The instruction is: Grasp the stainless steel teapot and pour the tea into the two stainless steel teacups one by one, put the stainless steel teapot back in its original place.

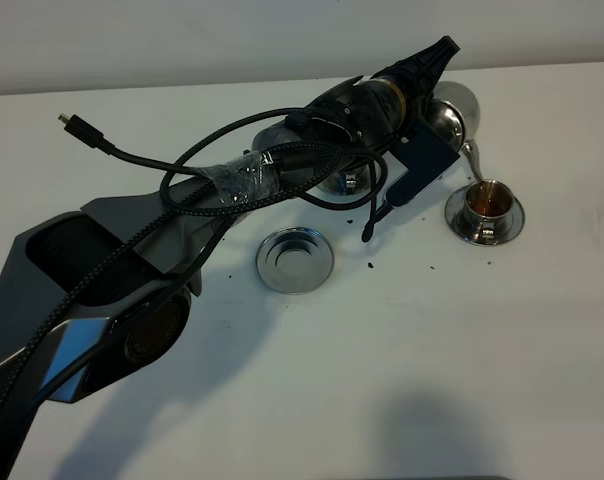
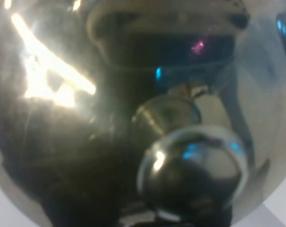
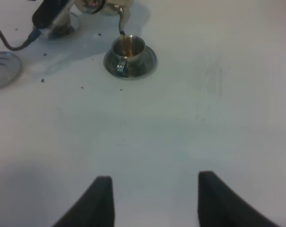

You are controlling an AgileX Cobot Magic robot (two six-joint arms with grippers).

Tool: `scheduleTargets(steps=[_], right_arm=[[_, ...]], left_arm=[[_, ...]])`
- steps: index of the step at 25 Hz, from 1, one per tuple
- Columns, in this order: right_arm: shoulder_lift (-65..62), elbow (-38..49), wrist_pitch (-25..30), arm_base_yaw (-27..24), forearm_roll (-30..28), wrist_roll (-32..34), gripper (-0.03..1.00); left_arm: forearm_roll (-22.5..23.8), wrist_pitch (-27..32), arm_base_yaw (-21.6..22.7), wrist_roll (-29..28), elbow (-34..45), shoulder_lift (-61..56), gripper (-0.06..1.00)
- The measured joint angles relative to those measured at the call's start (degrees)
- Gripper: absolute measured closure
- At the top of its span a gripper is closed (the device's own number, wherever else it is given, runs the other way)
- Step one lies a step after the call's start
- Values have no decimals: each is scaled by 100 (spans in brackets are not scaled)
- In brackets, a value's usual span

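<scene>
Above steel teacup (image 3: 128, 47), curved teapot spout (image 3: 121, 21)

I see white tabletop (image 1: 462, 360), plain pale wall (image 1: 182, 40) behind; soft shadows near front edge, few dark specks (image 1: 370, 265).

The left arm (image 1: 382, 100) is reaching across the counter (image 1: 432, 380), holding the teapot (image 1: 452, 105) tilted, its spout (image 1: 474, 165) hanging over the amber-filled cup (image 1: 485, 203); the wide saucer (image 1: 295, 260) is sitting mid-counter.

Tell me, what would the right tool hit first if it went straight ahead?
Probably the bare table, since the right tool seems tilted downward. The cup farther on sits slightly aside.
</scene>
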Motion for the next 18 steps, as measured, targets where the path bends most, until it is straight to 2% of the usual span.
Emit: scheduleTargets(steps=[18], right_arm=[[0,0,0,0,0,0,57]], left_arm=[[321,-112,0,0,0,0,73]])
